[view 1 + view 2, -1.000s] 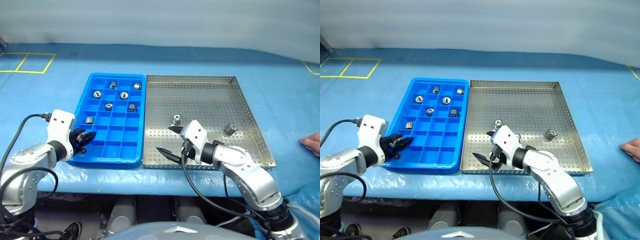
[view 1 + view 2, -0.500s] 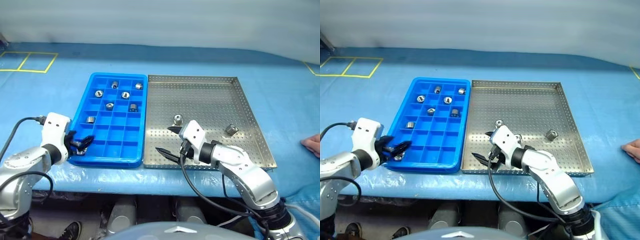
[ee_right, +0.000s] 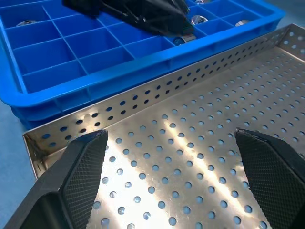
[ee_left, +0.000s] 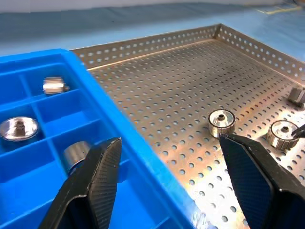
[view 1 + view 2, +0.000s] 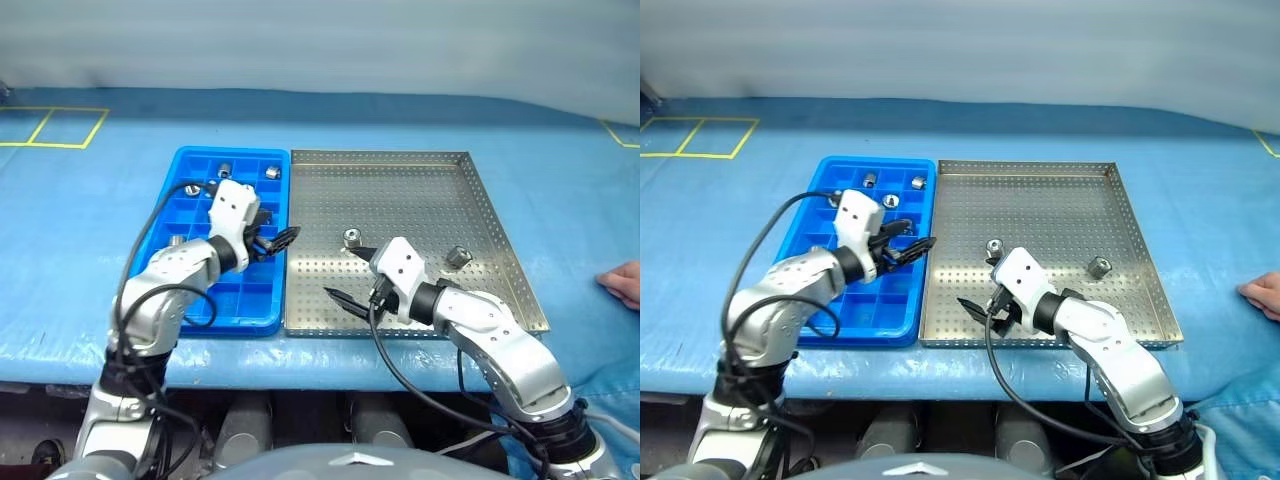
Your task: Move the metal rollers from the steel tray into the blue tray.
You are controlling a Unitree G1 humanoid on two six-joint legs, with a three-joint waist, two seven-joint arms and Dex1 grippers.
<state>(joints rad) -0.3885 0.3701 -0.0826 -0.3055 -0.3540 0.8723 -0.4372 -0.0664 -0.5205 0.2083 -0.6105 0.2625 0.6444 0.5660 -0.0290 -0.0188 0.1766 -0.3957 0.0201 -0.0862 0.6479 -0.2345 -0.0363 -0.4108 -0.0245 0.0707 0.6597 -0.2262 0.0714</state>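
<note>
Head views: the left gripper (image 5: 283,238), a second ago low at the near-left corner of the blue tray (image 5: 190,305), has swung across it and now hangs over its right edge, fingers spread and empty, pointing toward the steel tray (image 5: 500,240). Judgement: a roller has just been dropped off and the arm is heading back for another. Three metal rollers (image 5: 352,238) remain on the perforated floor; one roller (image 5: 457,256) lies further right. The right gripper (image 5: 985,293) hovers over the tray's near edge, fingers wide apart, holding nothing, just short of the nearest roller.

Left wrist view: spread fingers (image 4: 97,176) frame the blue rim; two rollers stand ahead, near the right-hand finger.

Right wrist view: open fingers (image 3: 81,164) over bare perforated floor, the left gripper ahead above the blue tray.
</note>
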